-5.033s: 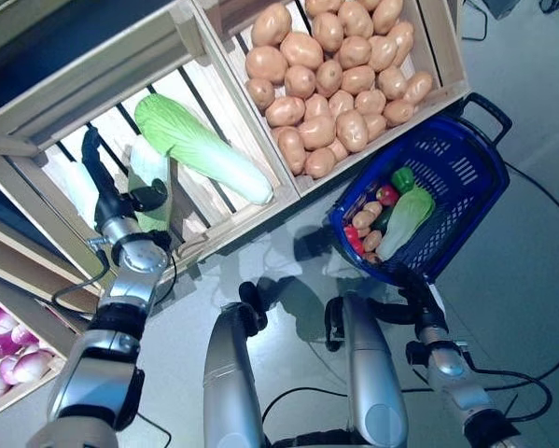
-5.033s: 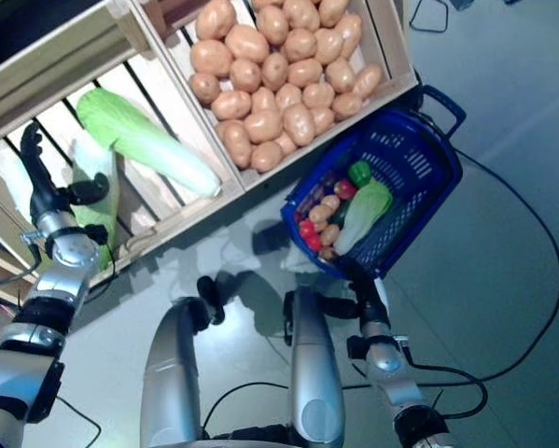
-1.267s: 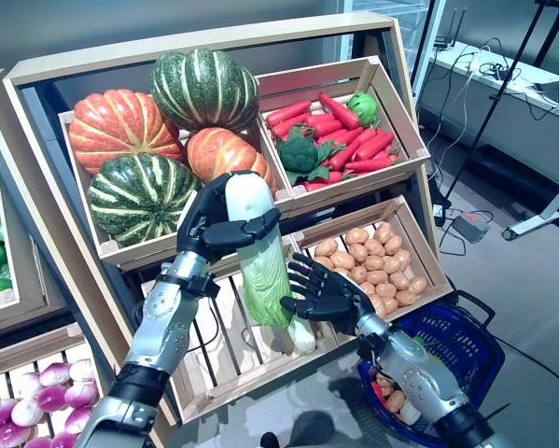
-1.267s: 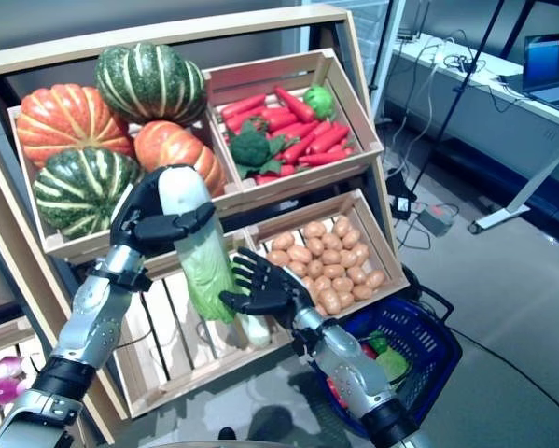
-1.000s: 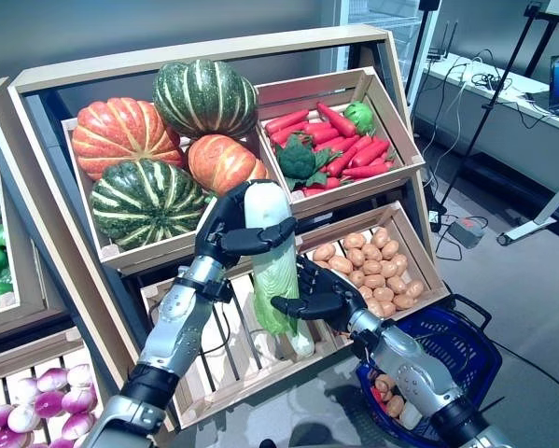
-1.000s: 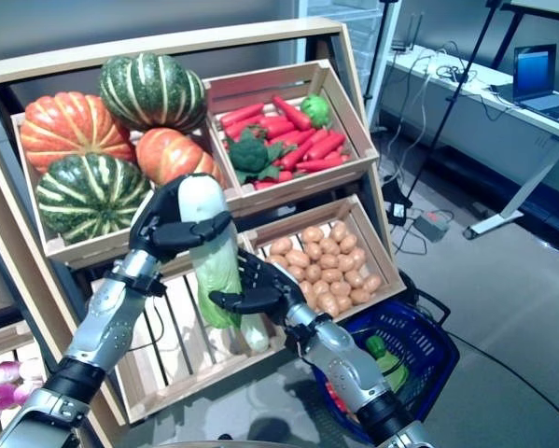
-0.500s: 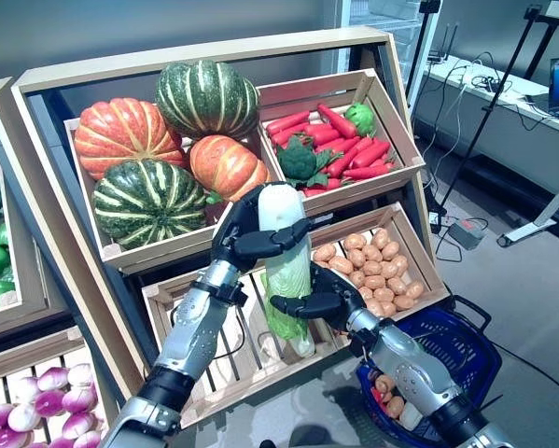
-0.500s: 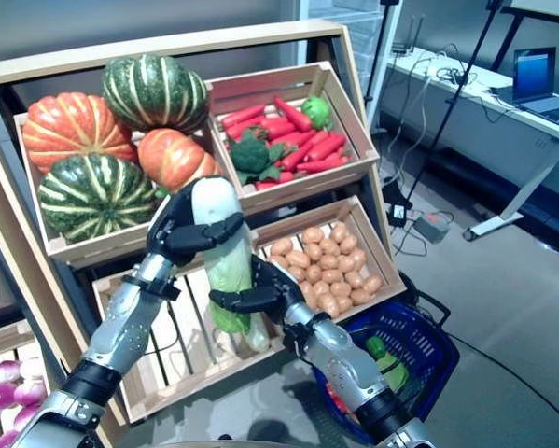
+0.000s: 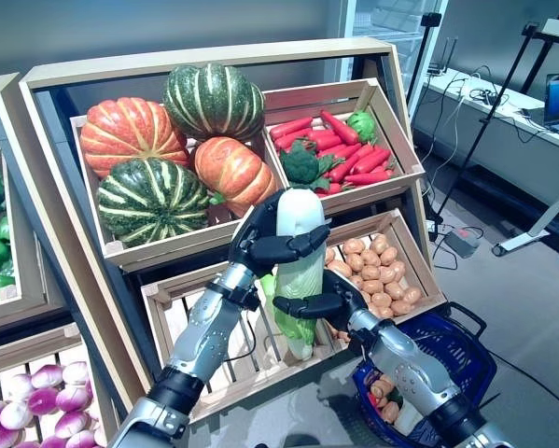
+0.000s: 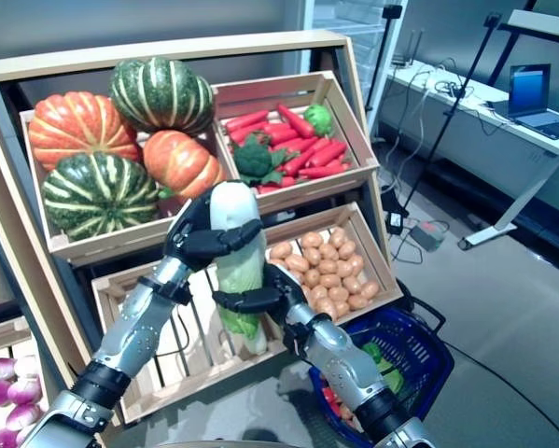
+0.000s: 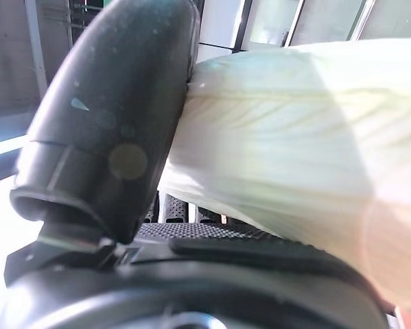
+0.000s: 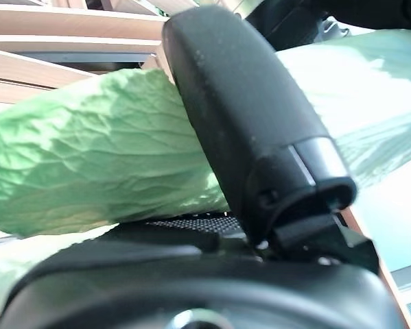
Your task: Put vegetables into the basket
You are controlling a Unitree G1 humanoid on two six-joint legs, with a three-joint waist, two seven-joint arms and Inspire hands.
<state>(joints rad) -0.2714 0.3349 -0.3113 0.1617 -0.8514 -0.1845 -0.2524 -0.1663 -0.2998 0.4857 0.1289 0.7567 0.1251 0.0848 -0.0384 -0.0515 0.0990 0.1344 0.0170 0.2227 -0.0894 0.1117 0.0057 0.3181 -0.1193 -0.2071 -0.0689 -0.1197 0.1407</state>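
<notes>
Pale green and white napa cabbage (image 9: 300, 257) is upright in front of the wooden crate shelf (image 9: 214, 58), gripped by the left hand only. Left hand (image 9: 265, 238) has fingers clenched round its white stem end; right hand (image 9: 322, 306) is still open around the leafy lower part. Blue plastic basket (image 9: 473, 359) sits on the floor, lower right, well apart.

My left arm comes up from the lower left, forearm angled upward, and my left hand (image 9: 265, 245) has its fingers and thumb curled round the white upper end of the cabbage (image 9: 298, 257); my right arm reaches in from the lower right, wrist turned inward, and my right hand (image 9: 318, 306) is still open around the same cabbage lower down, at its green leafy part (thumb across it, as my right wrist view shows)
</notes>
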